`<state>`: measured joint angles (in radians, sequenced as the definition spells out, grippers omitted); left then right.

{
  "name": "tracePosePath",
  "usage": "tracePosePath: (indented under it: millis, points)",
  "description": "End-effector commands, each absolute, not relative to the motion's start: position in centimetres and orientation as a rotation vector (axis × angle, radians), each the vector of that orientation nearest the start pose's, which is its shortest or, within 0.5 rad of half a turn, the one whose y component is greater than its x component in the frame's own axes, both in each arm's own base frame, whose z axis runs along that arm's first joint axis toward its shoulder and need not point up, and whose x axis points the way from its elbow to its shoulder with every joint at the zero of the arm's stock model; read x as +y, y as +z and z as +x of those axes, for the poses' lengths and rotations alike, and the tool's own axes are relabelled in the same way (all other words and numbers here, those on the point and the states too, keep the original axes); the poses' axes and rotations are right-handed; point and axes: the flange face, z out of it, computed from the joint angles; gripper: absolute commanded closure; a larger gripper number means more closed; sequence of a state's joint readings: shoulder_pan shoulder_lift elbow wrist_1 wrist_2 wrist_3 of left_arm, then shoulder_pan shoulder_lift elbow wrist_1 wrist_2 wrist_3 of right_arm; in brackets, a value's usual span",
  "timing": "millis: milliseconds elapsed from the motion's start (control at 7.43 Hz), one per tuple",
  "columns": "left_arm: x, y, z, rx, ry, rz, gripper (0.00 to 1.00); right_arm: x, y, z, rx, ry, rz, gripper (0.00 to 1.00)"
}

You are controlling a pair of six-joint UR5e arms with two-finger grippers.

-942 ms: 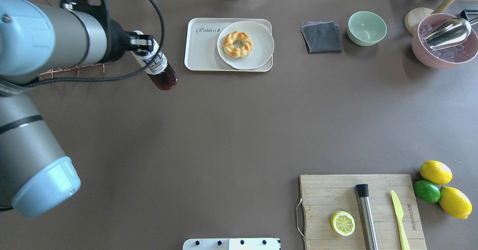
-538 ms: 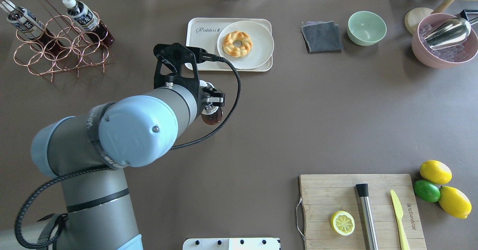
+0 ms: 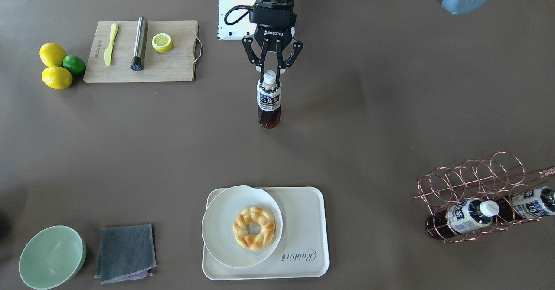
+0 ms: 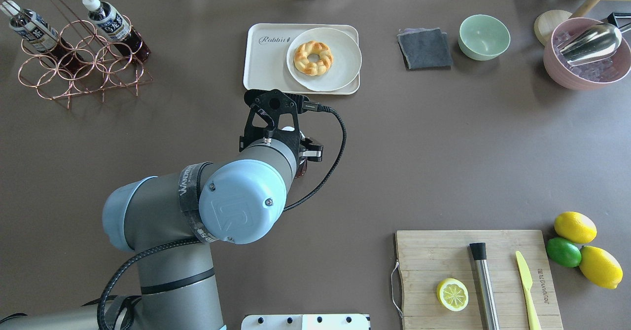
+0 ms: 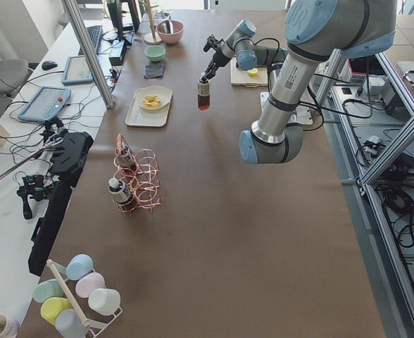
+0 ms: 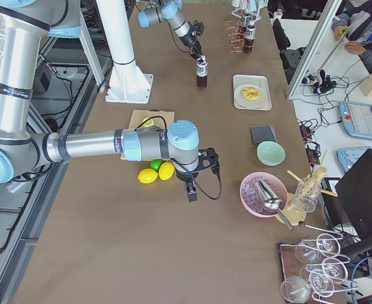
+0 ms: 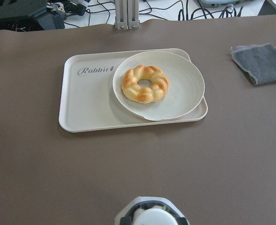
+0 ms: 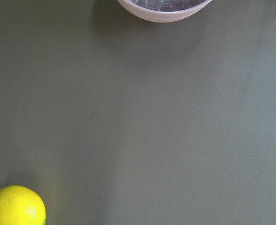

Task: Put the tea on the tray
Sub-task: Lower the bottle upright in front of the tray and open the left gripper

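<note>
My left gripper is shut on the white cap and neck of a tea bottle, which hangs upright over the table's middle. The bottle's cap fills the bottom edge of the left wrist view. The cream tray with the "Rabbit" logo lies just beyond it, on the far side from the robot, and also shows in the left wrist view. Two more tea bottles lie in a copper wire rack. My right gripper shows only in the exterior right view, near the lemons; I cannot tell if it is open or shut.
A round white plate with a ring pastry covers the tray's right half. A grey cloth, a green bowl and a pink ice bowl stand further right. A cutting board and lemons lie at the near right.
My left arm has swung from the rack at the far left to the table's middle, carrying the tea bottle, and now holds it just in front of the tray.
</note>
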<state>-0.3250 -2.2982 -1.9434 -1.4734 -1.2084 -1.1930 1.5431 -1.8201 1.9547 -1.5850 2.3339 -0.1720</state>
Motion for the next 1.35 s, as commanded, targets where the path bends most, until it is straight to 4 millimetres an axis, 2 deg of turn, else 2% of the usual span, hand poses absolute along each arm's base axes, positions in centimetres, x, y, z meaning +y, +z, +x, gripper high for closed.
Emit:
tracePosePath:
  millis: [0, 269, 404, 538, 673, 807, 942, 1076, 1211]
  points:
    - [-35.2, 10.0, 51.9, 0.842, -0.137, 0.661, 1.0, -39.3, 58.1, 5.3, -0.755, -0.232, 0.167, 0.0]
    - [-35.3, 10.2, 52.0, 0.839, -0.136, 0.66, 1.0, -39.3, 57.9, 5.1, -0.767, -0.234, 0.169, 0.0]
    - [-35.4, 10.5, 52.2, 0.829, -0.132, 0.658, 0.38, -39.7, 57.6, 5.1, -0.767, -0.235, 0.174, 0.0]
    - [-35.7, 10.8, 52.4, 0.815, -0.116, 0.665, 0.04, -40.4, 56.7, 4.7, -0.77, -0.244, 0.187, 0.0]
    - [-35.7, 10.7, 52.2, 0.816, -0.116, 0.665, 0.03, -42.0, 55.0, 3.4, -0.797, -0.217, 0.186, 0.0]
    - [-36.6, 9.8, 50.5, 0.826, -0.095, 0.686, 0.03, -43.9, 51.6, 0.3, -0.847, -0.189, 0.175, 0.0]
    - [-38.7, 9.4, 47.8, 0.845, -0.066, 0.666, 0.03, -45.3, 46.5, -3.1, -0.898, -0.147, 0.168, 0.0]
    - [-41.6, 9.6, 45.2, 0.87, -0.074, 0.597, 0.03, -45.0, 41.1, -6.1, -0.943, -0.096, 0.16, 0.0]
    - [-44.9, 12.6, 41.8, 0.864, -0.065, 0.52, 0.03, -44.6, 37.0, -9.7, -0.977, -0.068, 0.136, 0.0]
